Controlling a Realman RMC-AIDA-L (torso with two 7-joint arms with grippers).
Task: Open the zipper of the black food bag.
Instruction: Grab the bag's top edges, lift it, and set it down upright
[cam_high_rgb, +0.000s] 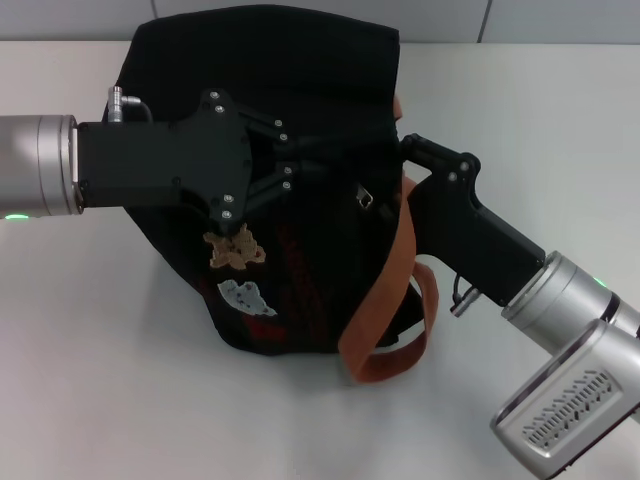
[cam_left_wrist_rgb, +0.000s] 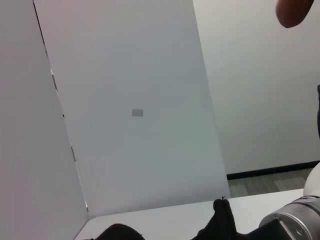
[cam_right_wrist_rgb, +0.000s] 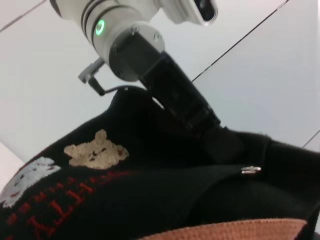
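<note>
Resting — boxy fabric black food bag (cam_high_rgb: 300, 90), left claw (cam_high_rgb: 300, 180) atop

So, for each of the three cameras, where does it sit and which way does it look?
Head: above, facing down at the black food bag on the table, both arms in view.
Left wrist: faces away to walls; bag top at its lower edge.
Right wrist: low beside the bag, facing the left gripper.
Shared: head and right wrist show the bear patch.
</note>
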